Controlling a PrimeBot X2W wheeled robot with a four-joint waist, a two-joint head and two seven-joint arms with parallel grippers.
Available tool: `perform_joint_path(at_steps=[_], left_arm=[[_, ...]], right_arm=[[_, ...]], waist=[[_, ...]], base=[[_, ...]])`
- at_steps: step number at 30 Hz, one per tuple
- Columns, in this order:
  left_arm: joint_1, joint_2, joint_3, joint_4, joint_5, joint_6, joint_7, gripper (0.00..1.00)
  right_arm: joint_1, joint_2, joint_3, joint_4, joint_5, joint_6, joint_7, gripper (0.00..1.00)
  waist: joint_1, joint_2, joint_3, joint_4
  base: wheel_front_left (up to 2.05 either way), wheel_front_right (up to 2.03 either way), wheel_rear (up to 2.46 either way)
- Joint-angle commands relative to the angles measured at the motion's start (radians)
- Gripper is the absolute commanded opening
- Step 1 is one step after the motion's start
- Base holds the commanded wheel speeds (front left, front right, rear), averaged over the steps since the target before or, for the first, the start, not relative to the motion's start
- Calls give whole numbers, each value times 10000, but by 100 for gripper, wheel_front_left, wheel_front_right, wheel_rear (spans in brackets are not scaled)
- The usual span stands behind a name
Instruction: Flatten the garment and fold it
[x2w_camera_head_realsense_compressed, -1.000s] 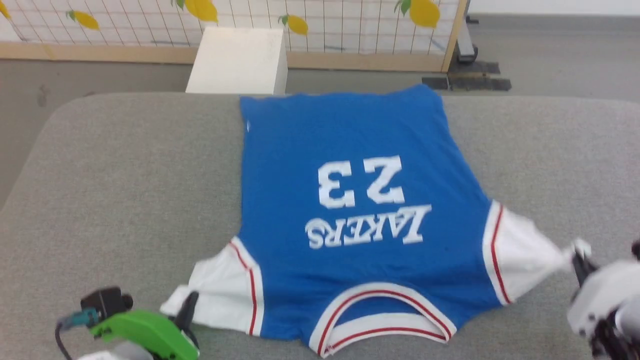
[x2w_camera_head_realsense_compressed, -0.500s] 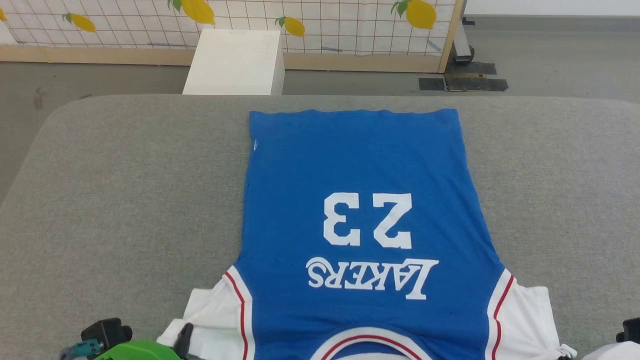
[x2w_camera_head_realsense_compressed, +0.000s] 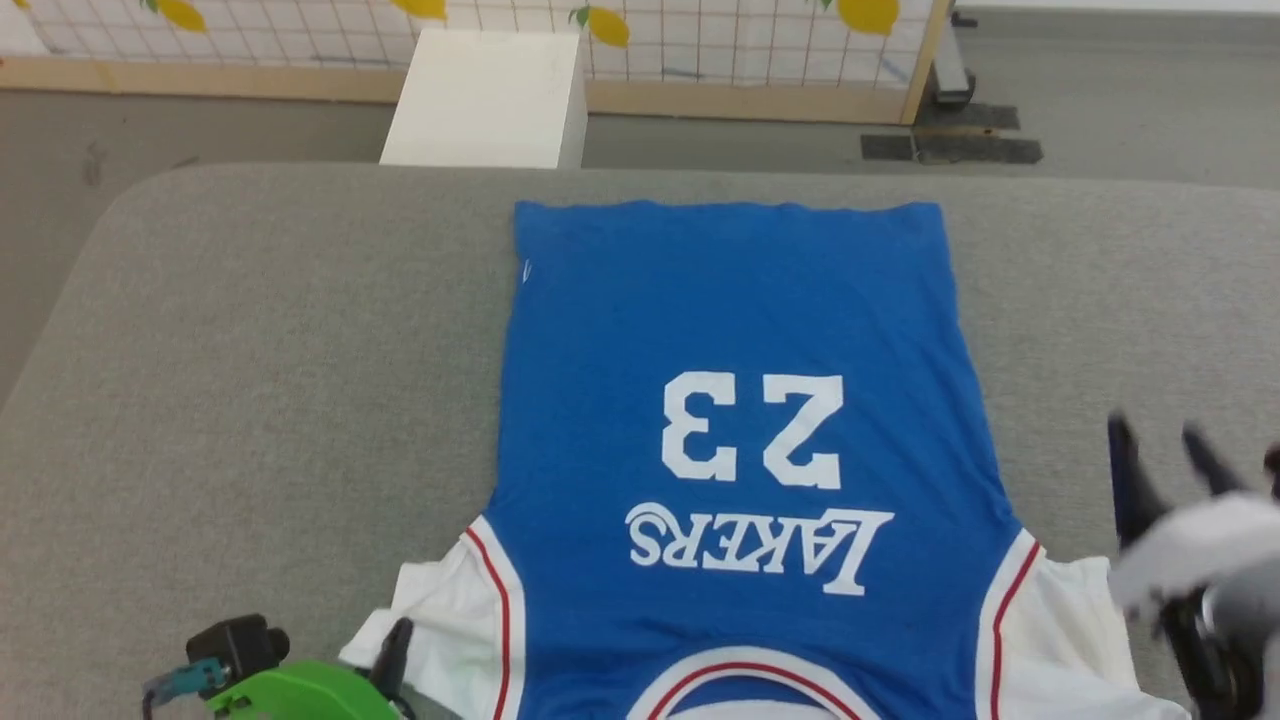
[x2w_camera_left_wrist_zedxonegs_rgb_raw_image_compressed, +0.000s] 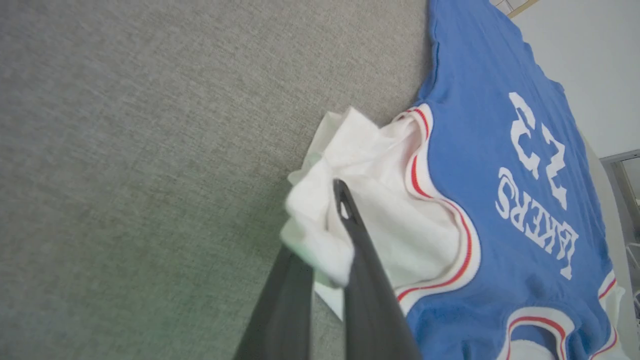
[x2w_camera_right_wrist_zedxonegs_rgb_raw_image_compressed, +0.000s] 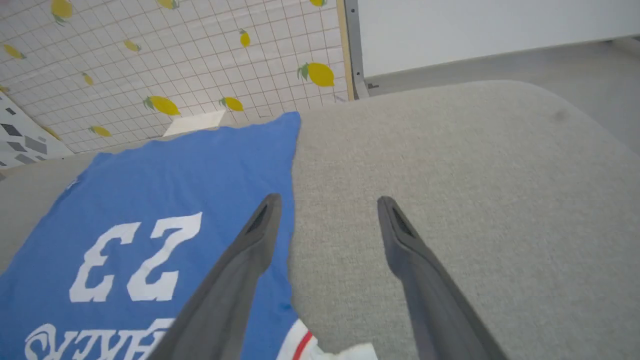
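At the lower left of the head view the left gripper (x2w_camera_head_realsense_compressed: 394, 648), on its green-cased wrist, has its two long dark fingers (x2w_camera_left_wrist_zedxonegs_rgb_raw_image_compressed: 352, 235) clamped together on a bunched fold of the white left sleeve (x2w_camera_left_wrist_zedxonegs_rgb_raw_image_compressed: 390, 210). One finger lies over the cloth and the other's tip is hidden under it. To this claw's left there is the grey woven-fabric tabletop (x2w_camera_head_realsense_compressed: 250, 350). To its right the garment (x2w_camera_head_realsense_compressed: 740, 330), a bright blue jersey-style shirt with white sleeves, red-and-white striped trim, white chest lettering and the number 23, lies spread flat on the tabletop. Its collar is nearest the robot and its straight hem is at the far end. Beyond the hem, off the table, stand a white box-shaped block (x2w_camera_head_realsense_compressed: 490, 95) and a wood-framed white grid panel printed with yellow lemons (x2w_camera_head_realsense_compressed: 700, 50). Further right, the white right sleeve (x2w_camera_head_realsense_compressed: 1060, 620) lies just below the right gripper (x2w_camera_right_wrist_zedxonegs_rgb_raw_image_compressed: 328, 202). This claw's fingers stand well apart with nothing between them, pointing over the grey surface just beside the shirt's right edge. It is blurred in the head view, and it is held well above the table.
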Motion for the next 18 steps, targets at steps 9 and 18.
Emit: perform_joint_path(at_steps=[9,18], left_arm=[[-1090,-421,-320,-440,-50,-357,-167,0],[-2188,-965,-874,-92,-75,-951,-400,0]], right_arm=[[-3812,-626,358,2103,-765,-15,-1096,100],[-7285,-1717,-381,4488,-2045,-15,106,100]], waist=[[1,0,1718,1245],[1,0,3574,2568]], base=[[0,0,0],[0,0,0]])
